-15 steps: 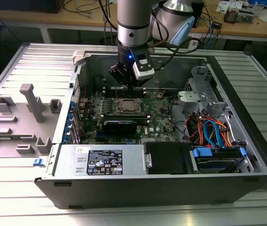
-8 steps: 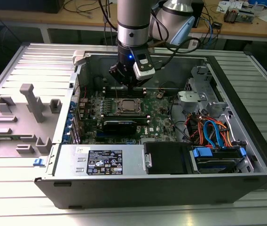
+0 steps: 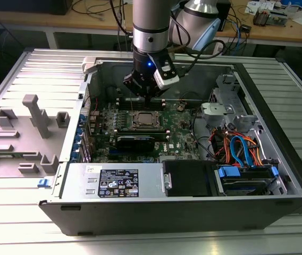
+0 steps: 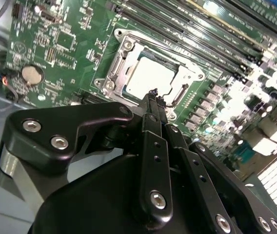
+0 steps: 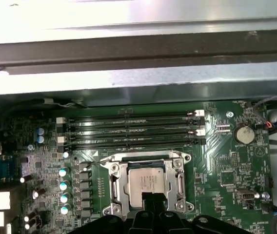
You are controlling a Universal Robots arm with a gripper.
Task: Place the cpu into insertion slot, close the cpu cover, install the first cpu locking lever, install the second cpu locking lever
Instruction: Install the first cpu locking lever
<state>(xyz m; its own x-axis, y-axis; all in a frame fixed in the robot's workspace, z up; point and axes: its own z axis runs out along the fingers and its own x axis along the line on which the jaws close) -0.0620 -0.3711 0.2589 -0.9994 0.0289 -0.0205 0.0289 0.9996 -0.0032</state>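
Black gripper (image 4: 153, 94), fingers pressed together and empty, tips just over flat silver-grey square cpu (image 4: 146, 77) seated in dark insertion slot (image 5: 143, 160), framed by lowered silver metal cpu cover (image 4: 115, 68), mid green motherboard (image 4: 70, 44).

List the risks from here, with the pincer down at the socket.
1. The pincer has its tip at the edge of the cpu cover, right beside the cpu; a slip could scrape the chip's metal top.
2. The memory slots and small capacitors stand close around the cover; a sideways push might strike them.
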